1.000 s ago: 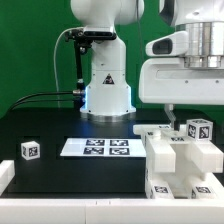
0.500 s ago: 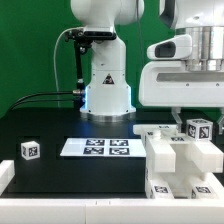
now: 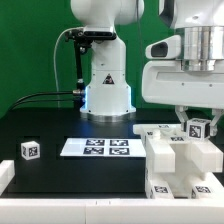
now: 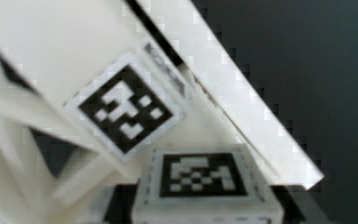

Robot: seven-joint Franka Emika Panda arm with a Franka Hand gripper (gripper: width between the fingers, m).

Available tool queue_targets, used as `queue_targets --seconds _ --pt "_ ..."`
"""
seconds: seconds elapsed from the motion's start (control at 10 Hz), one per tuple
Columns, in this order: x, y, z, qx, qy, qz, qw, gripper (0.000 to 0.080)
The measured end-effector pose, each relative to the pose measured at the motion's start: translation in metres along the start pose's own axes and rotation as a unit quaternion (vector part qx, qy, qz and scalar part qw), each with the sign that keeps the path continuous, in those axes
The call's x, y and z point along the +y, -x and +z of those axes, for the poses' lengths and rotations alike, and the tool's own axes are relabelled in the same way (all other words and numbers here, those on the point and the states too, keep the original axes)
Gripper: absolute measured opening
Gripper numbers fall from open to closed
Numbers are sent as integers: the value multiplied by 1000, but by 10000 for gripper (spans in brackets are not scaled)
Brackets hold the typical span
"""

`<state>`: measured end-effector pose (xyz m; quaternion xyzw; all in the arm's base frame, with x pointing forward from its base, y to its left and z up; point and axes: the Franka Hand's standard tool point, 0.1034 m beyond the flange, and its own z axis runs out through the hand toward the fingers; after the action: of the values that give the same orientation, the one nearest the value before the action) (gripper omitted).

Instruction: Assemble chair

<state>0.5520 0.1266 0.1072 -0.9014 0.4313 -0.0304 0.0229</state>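
Note:
The chair is mostly assembled. A small tagged white block [image 3: 200, 129] stands on the large white chair frame [image 3: 178, 160] at the exterior view's right. My gripper [image 3: 199, 125] hangs straight over it, its fingers pressed to the block's two sides. In the wrist view the block [image 4: 197, 175] fills the space between the dark fingers [image 4: 126, 202], and the gripper [image 4: 204, 206] is shut on it. Beyond it lies the frame's tagged face [image 4: 123, 105]. Another tagged cube [image 3: 30, 150] sits alone on the black table at the exterior view's left.
The marker board [image 3: 97, 147] lies flat mid-table before the robot base [image 3: 105, 85]. A flat white piece [image 3: 152, 131] rests behind the frame. More tagged pieces [image 3: 200, 190] crowd the near right corner. A white rim [image 3: 5, 180] borders the table's left edge.
The fingers have drawn inward from wide open until they meet the small block's sides. The block has turned, and the other pieces have stayed in place.

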Motion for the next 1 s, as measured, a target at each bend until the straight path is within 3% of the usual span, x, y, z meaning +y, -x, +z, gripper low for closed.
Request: queue_targets --seconds 0.3,0.8,1.0 --pt "-1 -2 1 -5 0 247 969 264" --pt "-1 -2 1 -10 0 388 922 265" --pt "1 -3 1 -17 -2 475 880 265"
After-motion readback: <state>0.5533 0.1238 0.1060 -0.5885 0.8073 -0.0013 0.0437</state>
